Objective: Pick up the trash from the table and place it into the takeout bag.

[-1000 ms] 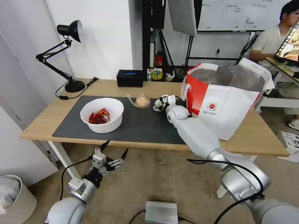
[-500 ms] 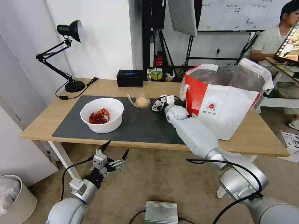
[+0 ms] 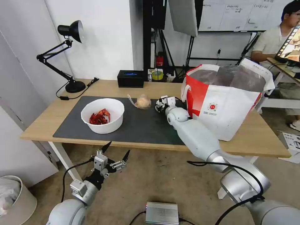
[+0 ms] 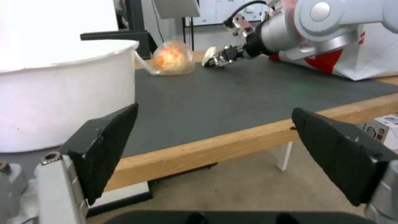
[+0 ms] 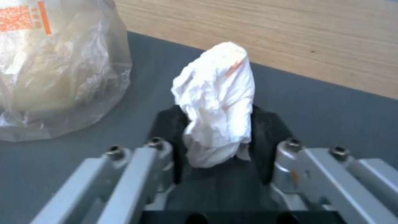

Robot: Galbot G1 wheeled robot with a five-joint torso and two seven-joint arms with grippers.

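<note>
bowl [image 3: 102,119] holds red shells | my right gripper [image 5: 215,137] closes on crumpled tissue [image 5: 217,109] beside knotted bag [image 5: 58,68] | my left gripper [image 4: 215,155] spread in front of table [image 3: 250,137]

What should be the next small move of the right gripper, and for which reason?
Probably lift straight up: the right gripper is closing on the crumpled white tissue, low over the dark grey mat, and the takeout bag stands beside it with a higher rim.
</note>
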